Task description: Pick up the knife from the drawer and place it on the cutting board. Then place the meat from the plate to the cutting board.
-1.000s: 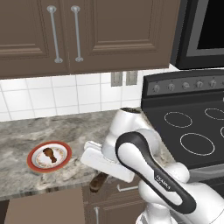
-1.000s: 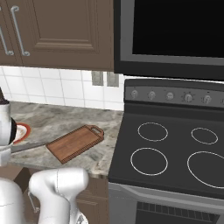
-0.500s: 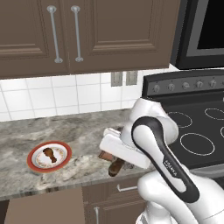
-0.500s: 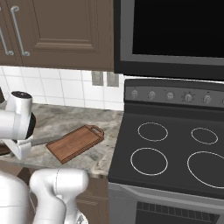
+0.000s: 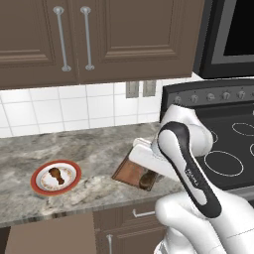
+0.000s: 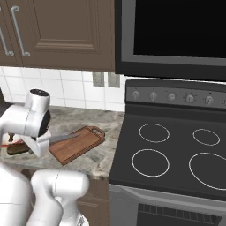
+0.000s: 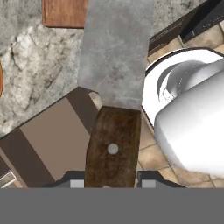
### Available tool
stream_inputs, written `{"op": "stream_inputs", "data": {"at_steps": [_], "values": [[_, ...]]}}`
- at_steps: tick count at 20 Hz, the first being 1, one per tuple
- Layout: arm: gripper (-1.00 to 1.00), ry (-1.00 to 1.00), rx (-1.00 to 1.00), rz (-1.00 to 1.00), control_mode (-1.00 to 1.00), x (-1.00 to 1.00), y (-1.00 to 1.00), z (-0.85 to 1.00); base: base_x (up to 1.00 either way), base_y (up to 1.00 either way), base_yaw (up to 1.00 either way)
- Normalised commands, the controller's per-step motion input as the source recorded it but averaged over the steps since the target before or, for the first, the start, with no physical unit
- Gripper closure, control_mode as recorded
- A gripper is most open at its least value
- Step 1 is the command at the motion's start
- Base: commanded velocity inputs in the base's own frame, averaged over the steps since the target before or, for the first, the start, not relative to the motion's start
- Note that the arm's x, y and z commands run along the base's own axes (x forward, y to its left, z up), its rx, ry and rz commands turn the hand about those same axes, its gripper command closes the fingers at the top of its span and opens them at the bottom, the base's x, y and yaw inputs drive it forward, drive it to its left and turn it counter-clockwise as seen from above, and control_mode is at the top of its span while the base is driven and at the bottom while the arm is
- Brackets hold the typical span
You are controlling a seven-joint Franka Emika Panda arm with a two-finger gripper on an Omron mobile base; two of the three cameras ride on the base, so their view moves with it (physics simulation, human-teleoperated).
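The arm swings the gripper (image 7: 109,183) and the knife (image 6: 62,138) clamped between its jaws rightward, the blade now over the cutting board (image 6: 78,145).

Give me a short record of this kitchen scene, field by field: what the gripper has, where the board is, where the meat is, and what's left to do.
gripper: shut on the wood-handled steel-bladed knife
knife position: in the air, blade pointing toward the reddish-brown wooden cutting board
cutting board: on the granite counter beside the black stove
meat: small brown drumstick lying on the orange-rimmed white plate
remaining: knife not yet on the board; meat not yet moved
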Motion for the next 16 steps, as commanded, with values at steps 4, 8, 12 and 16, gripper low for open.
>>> {"op": "stream_inputs", "data": {"at_steps": [4,8,12,16], "values": [[1.00,-0.03,-0.13,-0.01,-1.00,0.34,-0.44,0.00,0.00,0.00,0.00],[1.00,-0.04,-0.13,0.00,-1.00,0.29,-0.36,0.00,0.00,0.00,0.00],[1.00,-0.02,-0.10,0.00,-1.00,0.32,-0.32,-0.04,0.00,0.00,0.00],[1.00,0.00,-0.02,0.00,-1.00,0.42,-0.38,-0.17,0.00,0.00,0.00]]}}
